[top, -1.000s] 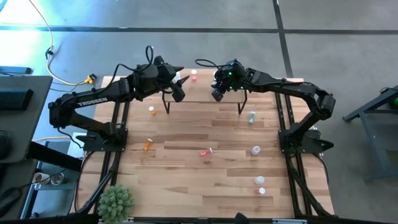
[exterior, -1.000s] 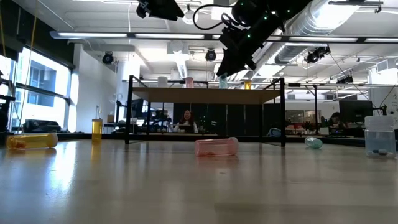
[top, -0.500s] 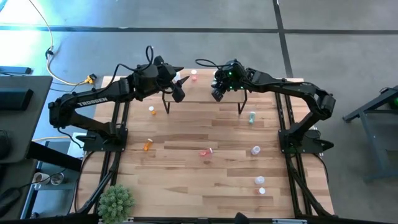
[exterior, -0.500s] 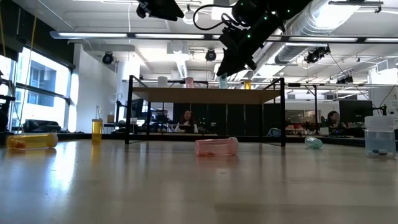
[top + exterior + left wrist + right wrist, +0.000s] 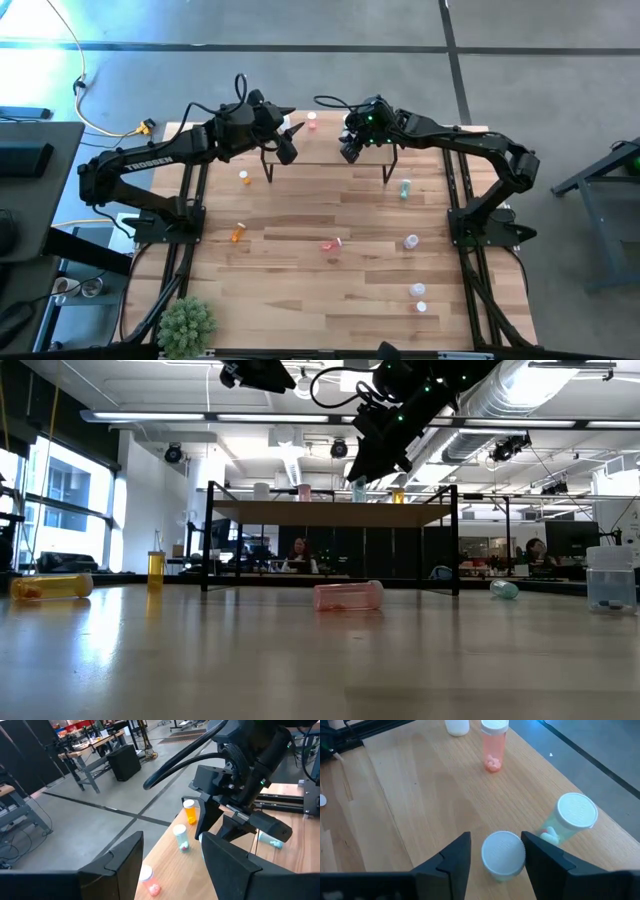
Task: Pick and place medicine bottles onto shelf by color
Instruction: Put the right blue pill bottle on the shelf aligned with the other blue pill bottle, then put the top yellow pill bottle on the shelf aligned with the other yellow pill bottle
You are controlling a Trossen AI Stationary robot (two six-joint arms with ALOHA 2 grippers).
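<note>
My right claw [image 5: 492, 851] hangs over the shelf [image 5: 405, 795], its two dark fingers [image 5: 451, 857] standing apart on either side of an upright white-capped bottle [image 5: 503, 855] with a pale green body; there is a gap only at the left side, so I am not clamped on it. Just beside it stands a second green bottle [image 5: 567, 820] near the board's edge, and farther along the shelf a pink bottle [image 5: 494, 747] stands upright with a white one [image 5: 457, 726] next to it. From above, this claw [image 5: 352, 150] sits over the right half of the small raised board [image 5: 325, 150]. My left claw [image 5: 289, 135] hovers at the shelf's left end, fingers apart and holding nothing; past its fingers [image 5: 122, 865] I see an orange bottle [image 5: 190, 813], a clear greenish one [image 5: 181, 839] and a pink one [image 5: 149, 881] standing along the shelf's edge. Down on the tabletop [image 5: 300, 290] more bottles are scattered: two orange ones [image 5: 238, 232] at the left, a pink one [image 5: 331, 244] lying on its side in the middle, a green one [image 5: 404, 187] by the shelf's right leg, and clear ones [image 5: 411, 241] toward the right side. A green spiky plant [image 5: 187, 322] stands at the near left corner.
</note>
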